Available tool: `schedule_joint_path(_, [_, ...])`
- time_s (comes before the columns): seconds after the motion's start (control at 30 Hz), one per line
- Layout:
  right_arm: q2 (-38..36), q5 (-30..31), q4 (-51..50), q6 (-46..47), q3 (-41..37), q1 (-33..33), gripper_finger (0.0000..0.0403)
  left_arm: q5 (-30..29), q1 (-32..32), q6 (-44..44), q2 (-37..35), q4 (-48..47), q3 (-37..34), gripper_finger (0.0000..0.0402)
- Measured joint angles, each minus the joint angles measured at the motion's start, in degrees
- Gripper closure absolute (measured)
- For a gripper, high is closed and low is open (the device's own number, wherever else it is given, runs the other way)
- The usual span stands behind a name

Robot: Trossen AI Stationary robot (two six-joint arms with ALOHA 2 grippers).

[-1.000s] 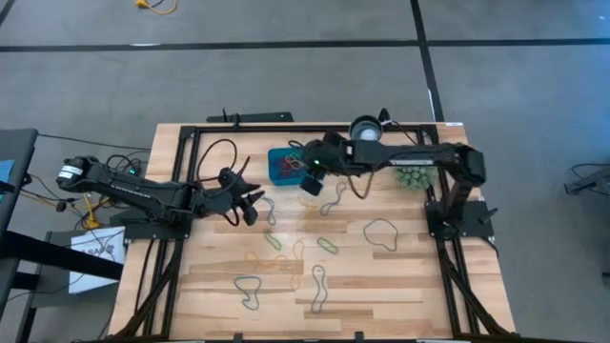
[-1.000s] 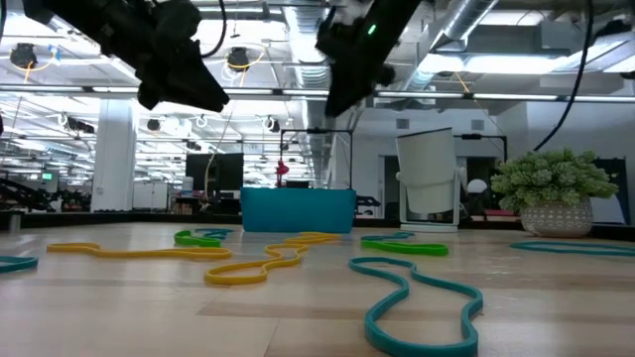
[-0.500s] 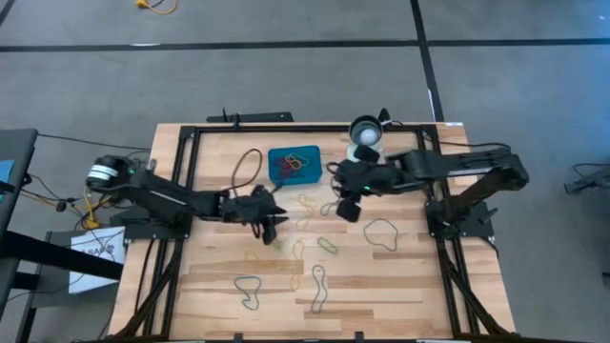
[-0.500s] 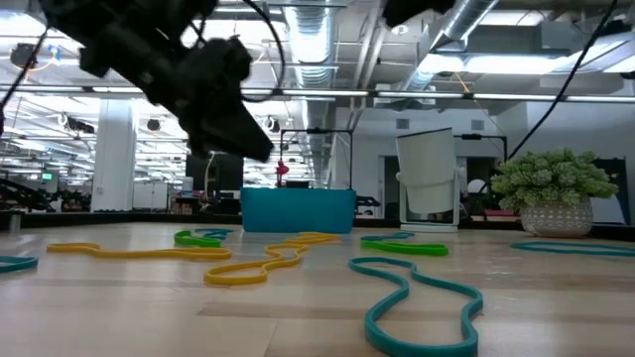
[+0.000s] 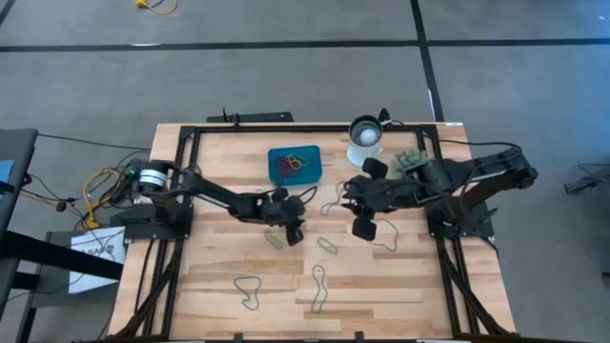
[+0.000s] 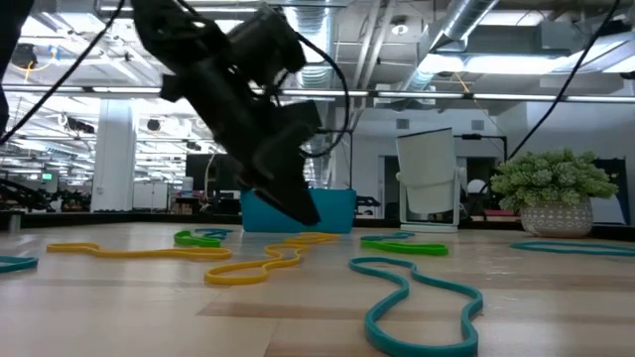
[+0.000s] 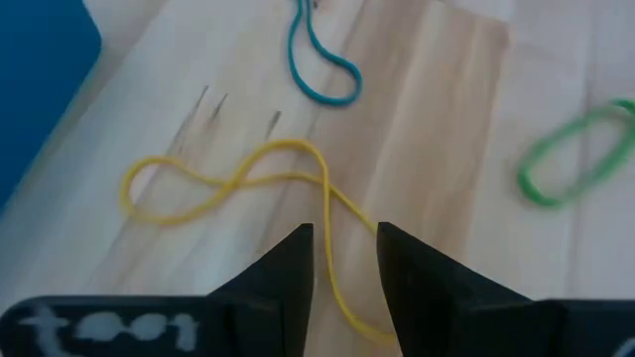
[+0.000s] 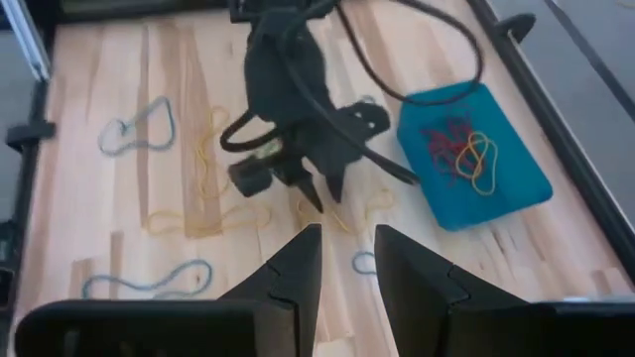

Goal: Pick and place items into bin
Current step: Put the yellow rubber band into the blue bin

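Observation:
The teal bin [image 5: 294, 164] stands at the table's far middle, and red and yellow bands [image 8: 464, 149] lie in it. Loose bands lie flat on the wood: a yellow one [image 7: 218, 183], a teal one [image 7: 317, 69] and a green one [image 7: 575, 159]. My left gripper [image 7: 344, 243] is open by a narrow gap and slants down just above the table [image 6: 303, 213]. The yellow band's strand runs beneath that gap. My right gripper [image 5: 362, 227] hangs open, high over the table right of the centre, with nothing between its fingers [image 8: 347, 248].
A white-and-metal cup [image 5: 364, 133] and a spiky green plant [image 5: 412, 160] stand at the far right. More bands lie near the front: a green one [image 5: 327, 245], a grey loop [image 5: 381, 233] and two loops [image 5: 248, 291] [image 5: 317, 286]. A black frame [image 5: 191, 133] borders the table.
My left gripper has swung toward the table's right and sunk, tipping steeper, to just over the yellow band near the bin. My right gripper has drawn back from the bin toward the right and near side. It has risen out of the low view.

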Motion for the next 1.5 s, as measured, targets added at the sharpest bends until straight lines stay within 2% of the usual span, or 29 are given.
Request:
schedule_joint_path(0.2, [1.4, 0.1, -2.0, 0.0, -0.1, -0.1, 0.0310, 0.1, 1.4, 0.4, 6.1, -1.4, 5.2, 0.0299])
schedule_joint_path(0.4, [3.6, 0.1, -1.9, 0.0, 0.0, -0.6, 0.0310, -0.4, 2.2, 0.5, 9.3, -5.0, 7.9, 0.0304])
schedule_joint_path(0.5, [4.0, 0.0, -1.8, -0.9, 0.0, -1.2, 0.0310, -0.2, 2.3, 0.7, 9.5, -5.7, 8.0, 0.0333])
schedule_joint_path(0.6, [4.4, 0.5, -1.1, -1.0, 0.0, -2.1, 0.0310, 0.9, 2.4, 2.4, 8.3, -6.1, 7.9, 0.0384])
schedule_joint_path(0.67, [4.3, 1.4, -1.4, -1.0, 0.0, -2.9, 0.0310, 1.3, 2.4, 3.4, 7.2, -6.7, 7.8, 0.0394])
schedule_joint_path(0.87, [4.2, 1.7, -1.5, -2.0, 0.1, -6.0, 0.0310, 1.3, 2.3, 5.0, -2.1, -16.5, 7.5, 0.0400])
schedule_joint_path(1.07, [4.6, 1.6, -1.4, -2.0, 0.1, -8.9, 0.0310, -9.7, 2.8, 6.9, -16.4, -22.6, 7.6, 0.0401])
schedule_joint_path(1.13, [4.6, 1.6, -1.2, -2.0, 0.1, -9.7, 0.0310, -11.2, 4.0, 7.7, -20.5, -22.7, 7.7, 0.0401])
schedule_joint_path(1.33, [4.6, 1.5, -1.1, -2.0, 0.1, -11.7, 0.0310, -7.6, 10.8, 7.7, -27.2, -22.9, 7.7, 0.0401])
schedule_joint_path(1.5, [4.6, 1.5, -0.6, -2.0, 0.1, -12.8, 0.0310, 0.7, 16.7, 9.4, -25.5, -22.3, 7.7, 0.0401])
